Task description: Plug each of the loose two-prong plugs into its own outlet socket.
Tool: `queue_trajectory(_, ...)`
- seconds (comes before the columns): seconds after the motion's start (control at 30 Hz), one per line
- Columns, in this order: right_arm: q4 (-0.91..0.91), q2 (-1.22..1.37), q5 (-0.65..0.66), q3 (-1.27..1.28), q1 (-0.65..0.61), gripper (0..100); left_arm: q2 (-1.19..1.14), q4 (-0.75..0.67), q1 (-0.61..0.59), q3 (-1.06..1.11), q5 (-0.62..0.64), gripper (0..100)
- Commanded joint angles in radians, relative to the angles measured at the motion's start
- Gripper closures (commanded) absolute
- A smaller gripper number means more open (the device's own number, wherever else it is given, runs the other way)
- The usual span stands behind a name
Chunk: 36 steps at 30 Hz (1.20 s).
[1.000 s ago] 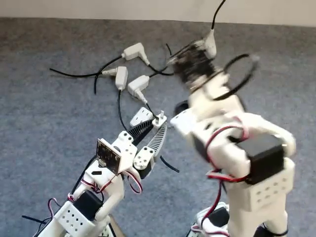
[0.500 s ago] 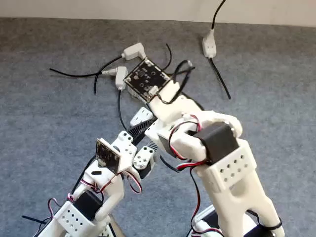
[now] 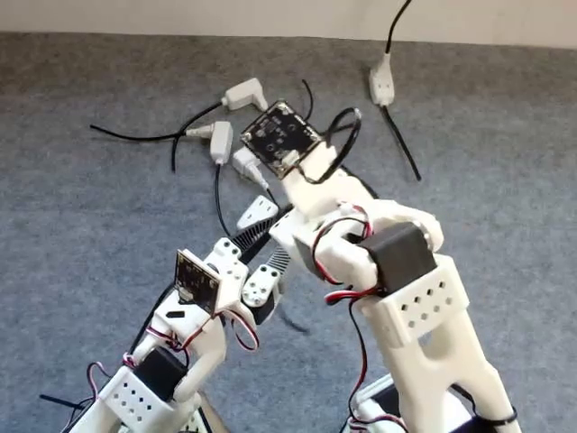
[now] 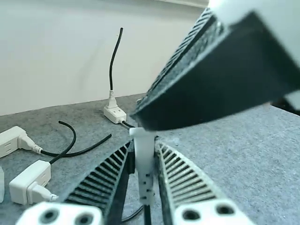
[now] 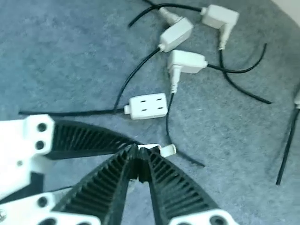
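Note:
My left gripper (image 4: 143, 146) is shut on a small white two-prong plug (image 4: 144, 180), held upright between its ribbed fingers (image 4: 101, 180). My right gripper (image 5: 138, 158) is shut, and its tips rest against that same plug (image 5: 161, 150) right beside the left arm's black finger (image 5: 84, 138). In the high view the right arm (image 3: 361, 244) leans over the left gripper (image 3: 279, 236). A white outlet socket (image 5: 148, 106) lies on the carpet just beyond both grippers (image 3: 258, 213). The plug's black cord (image 5: 168, 119) hangs down below the left gripper.
More white plugs and sockets with black cords lie on the grey carpet farther out (image 3: 245, 93) (image 3: 221, 142) (image 3: 247, 163). One corded socket sits apart at the back right (image 3: 382, 84). A pale wall (image 4: 56, 51) closes off the far side.
The right arm has swung from the back right over to the left gripper and dropped its gripper onto the held plug. The left arm has kept still.

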State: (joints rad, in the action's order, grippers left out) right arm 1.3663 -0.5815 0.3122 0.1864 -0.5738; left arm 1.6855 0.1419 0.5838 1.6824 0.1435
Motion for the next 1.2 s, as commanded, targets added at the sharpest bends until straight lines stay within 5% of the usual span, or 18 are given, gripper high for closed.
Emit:
queue_trajectory(0.0,-0.114,-0.001,0.048,0.097,0.113,99.1,0.016,-0.003,0.005,0.019,-0.008,99)
queue_trajectory(0.6,-0.068,-0.015,0.063,0.076,0.229,99.1,0.015,0.000,-0.001,0.019,-0.008,99)
queue_trajectory(0.87,0.019,-0.007,0.060,0.082,0.469,99.1,0.004,0.015,-0.211,0.004,0.121,99)
queue_trajectory(1.17,-0.070,-0.015,-0.046,0.423,0.539,99.1,0.002,0.299,-0.369,-0.231,0.143,99)
